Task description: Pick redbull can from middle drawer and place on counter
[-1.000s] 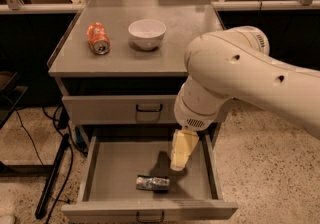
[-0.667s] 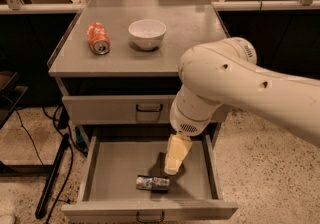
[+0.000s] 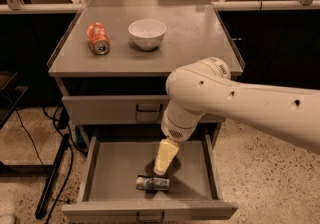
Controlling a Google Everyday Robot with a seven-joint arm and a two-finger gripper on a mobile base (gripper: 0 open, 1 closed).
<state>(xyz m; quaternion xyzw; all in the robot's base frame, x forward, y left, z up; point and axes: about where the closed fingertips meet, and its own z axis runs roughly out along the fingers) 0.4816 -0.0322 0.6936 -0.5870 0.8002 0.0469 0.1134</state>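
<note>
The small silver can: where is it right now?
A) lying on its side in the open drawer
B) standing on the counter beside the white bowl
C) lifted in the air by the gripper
A: the silver can lies on its side on the floor of the open drawer, with the gripper poised just above it.

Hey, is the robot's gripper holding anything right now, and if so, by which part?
Cannot be told. The gripper is low in the middle drawer, right above the redbull can, which lies on its side on the floor.
</note>
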